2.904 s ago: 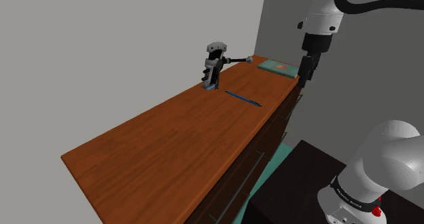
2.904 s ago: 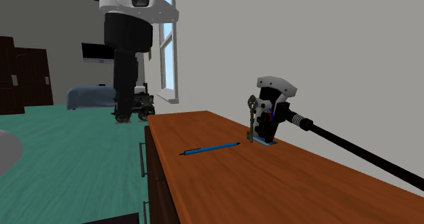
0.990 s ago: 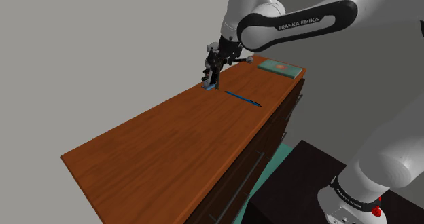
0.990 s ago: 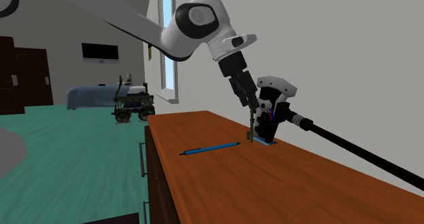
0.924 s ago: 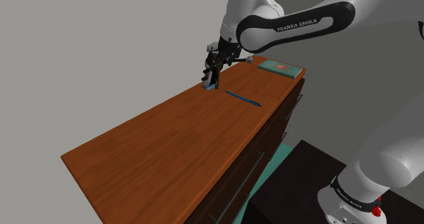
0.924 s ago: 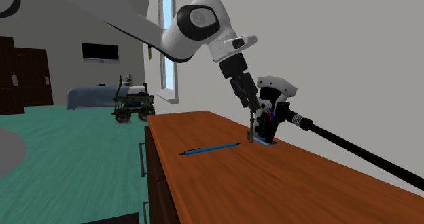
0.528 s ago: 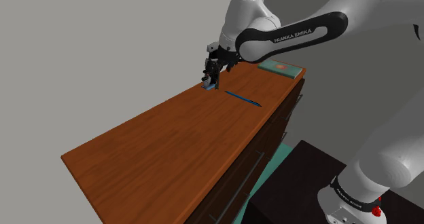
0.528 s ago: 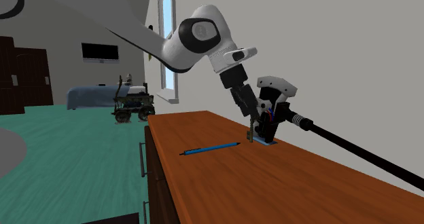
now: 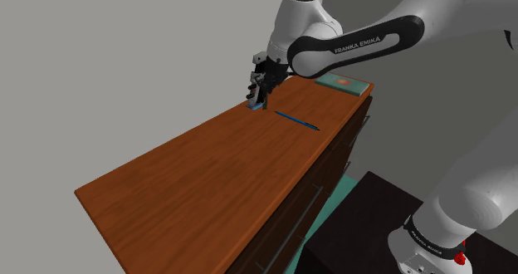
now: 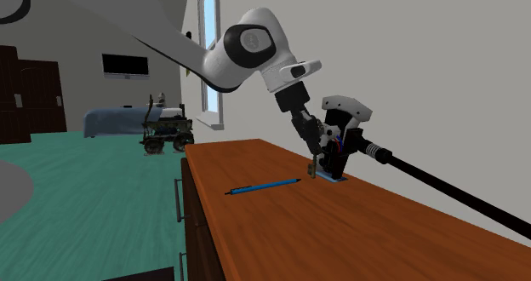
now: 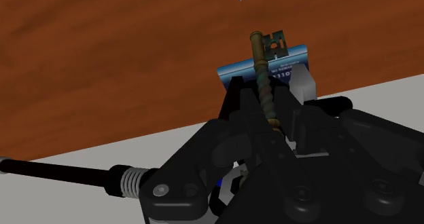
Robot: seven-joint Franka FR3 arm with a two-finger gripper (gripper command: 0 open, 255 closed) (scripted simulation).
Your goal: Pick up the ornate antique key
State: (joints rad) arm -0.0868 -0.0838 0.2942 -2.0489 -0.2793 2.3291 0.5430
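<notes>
All-black gripper (image 10: pixel 311 148) at the ornate brass-coloured key (image 11: pixel 261 70)
Key stands beside a black, white-capped device (image 10: pixel 342 151); gripper open or closed, I cannot tell.

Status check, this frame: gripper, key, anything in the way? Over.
Gripper at the upper end of the key. Key upright, close against the black device. Blue pen lies apart on the table, no obstacle.

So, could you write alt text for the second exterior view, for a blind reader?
The black end effector of a white robot arm is at the top of an ornate key standing upright beside a black-and-white device on a brown wooden top; a blue pen lies nearby.
</notes>
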